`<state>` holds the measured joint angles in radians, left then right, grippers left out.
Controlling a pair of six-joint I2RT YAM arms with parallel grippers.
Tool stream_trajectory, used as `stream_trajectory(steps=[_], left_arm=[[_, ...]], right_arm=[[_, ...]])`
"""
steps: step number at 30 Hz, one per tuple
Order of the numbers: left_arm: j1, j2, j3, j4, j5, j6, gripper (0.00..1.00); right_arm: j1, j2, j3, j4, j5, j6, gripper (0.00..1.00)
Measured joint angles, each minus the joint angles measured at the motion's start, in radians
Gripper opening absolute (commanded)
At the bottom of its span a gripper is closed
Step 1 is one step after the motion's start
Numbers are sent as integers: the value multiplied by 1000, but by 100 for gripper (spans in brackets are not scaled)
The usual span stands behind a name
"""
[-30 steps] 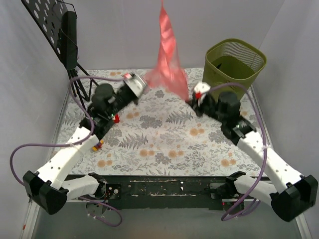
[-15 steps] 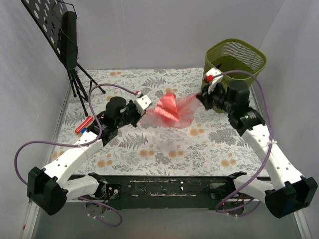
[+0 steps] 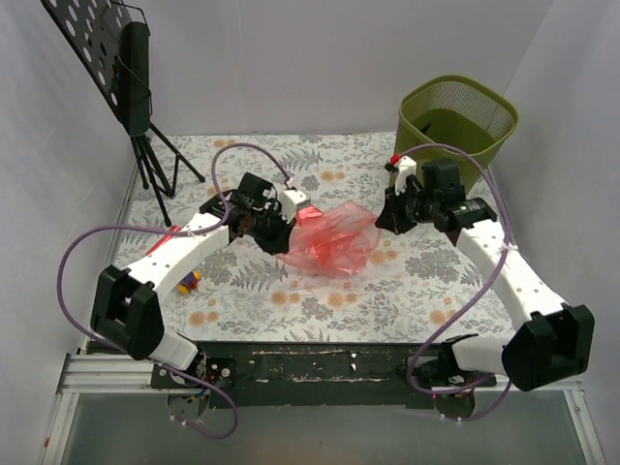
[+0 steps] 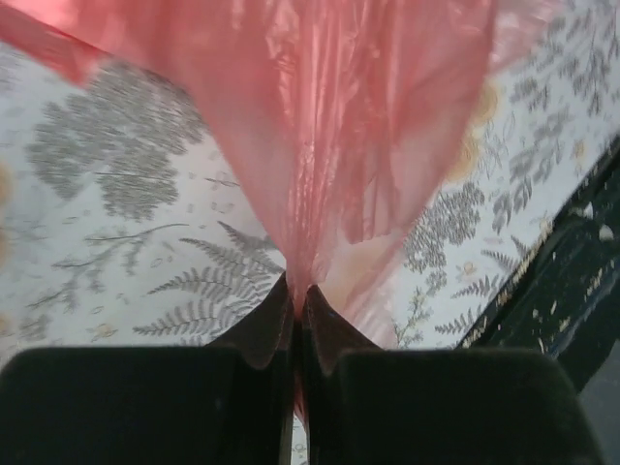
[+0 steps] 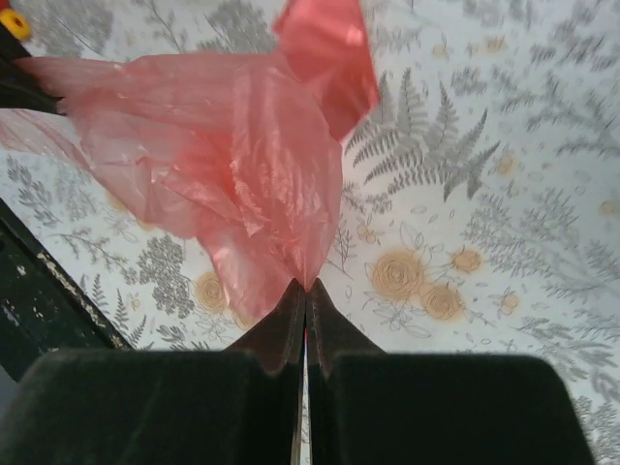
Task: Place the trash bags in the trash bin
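Now the bag sags in a loose red heap between the two arms. It hangs low over the middle of the surface and seems to rest on it. A second ago it flared high in the air, and half a second ago it was stretched between the arms. The left pincer is pressed together on one gathered edge of the film. The right pincer pinches the opposite edge the same way, as both wrist views show. The arms have come down, so the film has gone slack. The bin stands at the far right corner, well apart from the bag, and no red shows in its mouth. The bag looks crumpled, and the carry to the bin is not yet begun.
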<state>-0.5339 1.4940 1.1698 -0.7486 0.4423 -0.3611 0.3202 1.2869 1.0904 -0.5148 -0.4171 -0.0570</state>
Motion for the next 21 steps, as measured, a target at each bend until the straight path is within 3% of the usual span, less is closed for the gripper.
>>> stream_trajectory(steps=[7, 15, 19, 21], left_arm=[[0, -256, 24, 294, -291, -159, 0], [1, -257, 63, 529, -458, -92, 0], [1, -245, 48, 579, -437, -53, 0], [1, -244, 50, 608, -409, -38, 0]], right_arm=[[5, -94, 156, 117, 25, 2, 1], [5, -70, 223, 187, 1, 15, 1], [5, -42, 268, 190, -45, -3, 61], [5, -38, 271, 203, -63, -20, 79]])
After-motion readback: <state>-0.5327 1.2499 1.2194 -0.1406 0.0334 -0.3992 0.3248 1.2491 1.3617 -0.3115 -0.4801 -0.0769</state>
